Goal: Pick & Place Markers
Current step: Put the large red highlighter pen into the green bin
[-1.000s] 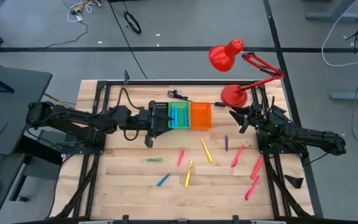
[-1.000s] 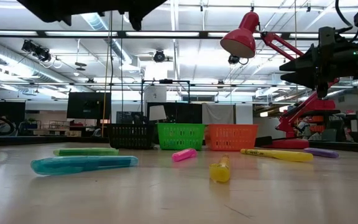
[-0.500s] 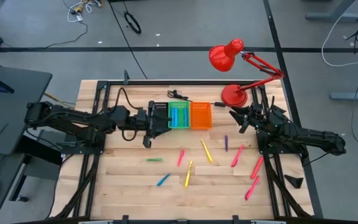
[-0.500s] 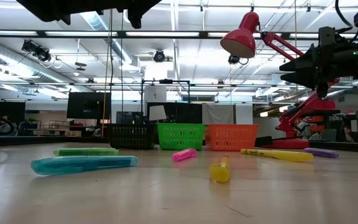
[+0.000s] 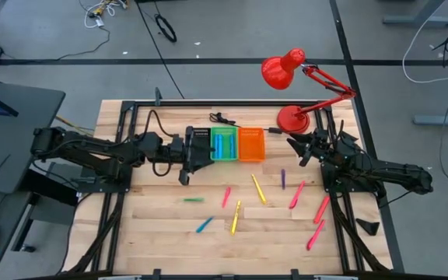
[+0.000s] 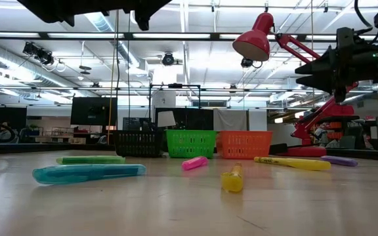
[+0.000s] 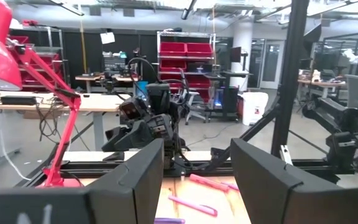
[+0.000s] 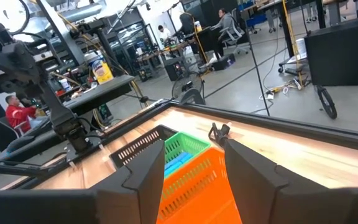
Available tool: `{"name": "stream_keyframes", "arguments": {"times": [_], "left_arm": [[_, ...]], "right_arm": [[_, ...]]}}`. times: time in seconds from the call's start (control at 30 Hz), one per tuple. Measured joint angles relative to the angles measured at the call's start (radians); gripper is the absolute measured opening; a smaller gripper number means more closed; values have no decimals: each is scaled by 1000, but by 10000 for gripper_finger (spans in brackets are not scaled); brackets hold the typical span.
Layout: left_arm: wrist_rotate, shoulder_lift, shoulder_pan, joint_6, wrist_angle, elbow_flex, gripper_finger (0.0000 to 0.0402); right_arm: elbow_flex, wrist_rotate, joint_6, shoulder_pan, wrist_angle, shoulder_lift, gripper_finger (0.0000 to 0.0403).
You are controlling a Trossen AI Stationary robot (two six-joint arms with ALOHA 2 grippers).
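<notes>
Several markers lie flat on the wooden table: a green one (image 5: 193,200), a blue one (image 5: 204,225), two yellow ones (image 5: 236,217) (image 5: 258,188), a pink-red one (image 5: 225,197), a purple one (image 5: 283,179), and pink ones at the right (image 5: 296,194) (image 5: 321,208). Blue markers lie in the green bin (image 5: 225,145). My left gripper (image 5: 189,152) hovers beside the black bin (image 5: 201,144), open and empty; its open fingers show in the left wrist view (image 7: 194,180). My right gripper (image 5: 295,148) hovers right of the orange bin (image 5: 251,144), open and empty, as the right wrist view shows (image 8: 194,168).
A red desk lamp stands with its base (image 5: 292,118) at the table's far right, its head (image 5: 282,68) beyond the far edge. The three bins stand in a row at the far middle. Bare wood lies toward the near edge, left of the markers.
</notes>
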Motion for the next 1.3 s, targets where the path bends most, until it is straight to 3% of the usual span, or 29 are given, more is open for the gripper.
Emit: {"name": "stream_keyframes", "arguments": {"times": [0.23, 0.63, 0.87, 1.3], "left_arm": [[-46, 1, 0, 0, 0, 0, 193], [-48, 1, 0, 1, -2, 0, 193], [-48, 1, 0, 1, -1, 0, 193], [-48, 1, 0, 1, -2, 0, 193]], "right_arm": [[24, -156, -1, 1, 46, 10, 170], [488, -121, -179, 0, -444, 244, 165], [660, -148, -236, 0, -723, 381, 165], [774, -503, -383, 3, -1091, 555, 165]]}}
